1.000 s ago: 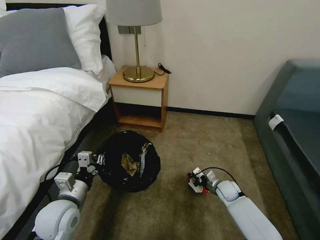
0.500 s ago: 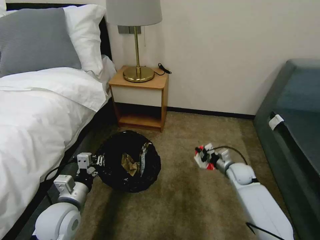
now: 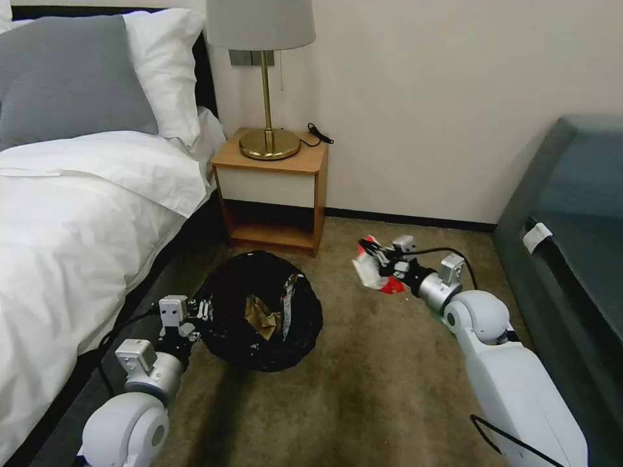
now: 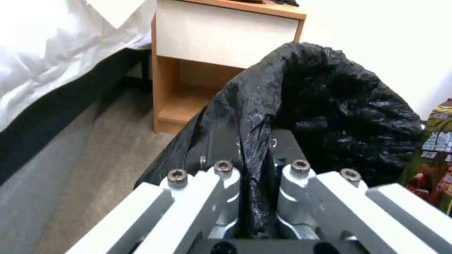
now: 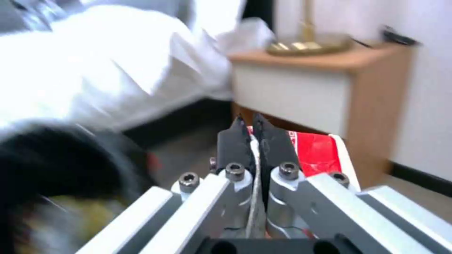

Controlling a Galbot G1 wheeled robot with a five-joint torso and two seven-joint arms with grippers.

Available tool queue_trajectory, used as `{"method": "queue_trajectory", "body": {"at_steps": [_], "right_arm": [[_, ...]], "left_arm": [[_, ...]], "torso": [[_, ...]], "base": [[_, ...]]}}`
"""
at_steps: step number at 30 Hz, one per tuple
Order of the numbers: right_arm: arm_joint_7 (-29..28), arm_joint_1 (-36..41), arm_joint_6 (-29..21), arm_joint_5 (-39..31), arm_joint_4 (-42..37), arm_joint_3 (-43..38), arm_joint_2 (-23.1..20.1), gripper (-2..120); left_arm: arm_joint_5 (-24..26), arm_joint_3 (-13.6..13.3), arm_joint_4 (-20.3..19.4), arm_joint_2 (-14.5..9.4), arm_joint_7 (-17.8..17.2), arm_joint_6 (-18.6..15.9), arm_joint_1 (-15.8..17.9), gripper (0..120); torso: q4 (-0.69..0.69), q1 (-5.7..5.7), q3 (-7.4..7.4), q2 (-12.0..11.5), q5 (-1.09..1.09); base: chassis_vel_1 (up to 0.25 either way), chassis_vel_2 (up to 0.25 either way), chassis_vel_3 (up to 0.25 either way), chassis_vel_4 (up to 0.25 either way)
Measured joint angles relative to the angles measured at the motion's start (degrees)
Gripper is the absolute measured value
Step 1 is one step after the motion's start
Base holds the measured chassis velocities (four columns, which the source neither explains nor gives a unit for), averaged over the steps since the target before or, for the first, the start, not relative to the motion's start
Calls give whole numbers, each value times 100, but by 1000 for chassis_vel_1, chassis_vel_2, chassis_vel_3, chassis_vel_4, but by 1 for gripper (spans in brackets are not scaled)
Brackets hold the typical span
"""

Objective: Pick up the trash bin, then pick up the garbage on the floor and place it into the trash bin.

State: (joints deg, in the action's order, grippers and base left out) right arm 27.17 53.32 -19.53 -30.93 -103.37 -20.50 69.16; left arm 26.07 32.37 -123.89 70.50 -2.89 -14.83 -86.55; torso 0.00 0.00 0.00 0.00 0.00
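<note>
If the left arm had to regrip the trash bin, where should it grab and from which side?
Likely the rim of the trash bin, from the bed side: the folded bag edge there is thin enough to pinch, as the left gripper does now. The round body looks too wide.

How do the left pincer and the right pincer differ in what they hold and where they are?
The left pincer is shut on the black bag at the rim of the trash bin, while the right pincer is shut on a red-and-white packet. The left pincer sits low beside the bed; the right pincer is off the carpet, in front of the nightstand. Both are clamped on something thin, with the material pinched between the fingers.
</note>
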Motion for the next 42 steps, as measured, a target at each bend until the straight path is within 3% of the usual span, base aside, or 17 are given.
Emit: {"method": "queue_trajectory", "body": {"at_steps": [11,19,29,32,34,36,42], "right_arm": [[-855,-61,-327,-1831,-550,976,536,0],[-967,184,-224,-1500,-381,1570,782,0],[-1010,438,107,-656,-163,1890,868,0],[-1024,436,170,-535,-135,1890,838,17],[-1025,429,176,-535,-135,1880,829,18],[-1049,401,200,-582,-192,1817,791,31],[-1059,398,233,-658,-357,1638,765,51]], "left_arm": [[-63,-69,35,207,-3,-2,22,6],[-110,-123,50,442,1,8,-8,6],[-110,-132,54,472,14,17,29,6],[-118,-155,80,509,14,18,41,6],[-122,-161,87,514,14,18,46,6],[-140,-188,119,540,14,17,86,6],[-169,-256,225,581,14,17,177,6]], "torso": [[1,0,0,0,-1],[1,0,0,0,-1],[1,0,0,0,0],[1,0,0,0,0],[0,0,0,0,0],[0,0,0,0,0],[1,0,0,0,1]], "base": [[0,0,0,0],[0,0,0,0],[0,0,0,0],[0,0,0,0],[0,0,0,0],[0,0,0,0],[0,0,0,0]]}}
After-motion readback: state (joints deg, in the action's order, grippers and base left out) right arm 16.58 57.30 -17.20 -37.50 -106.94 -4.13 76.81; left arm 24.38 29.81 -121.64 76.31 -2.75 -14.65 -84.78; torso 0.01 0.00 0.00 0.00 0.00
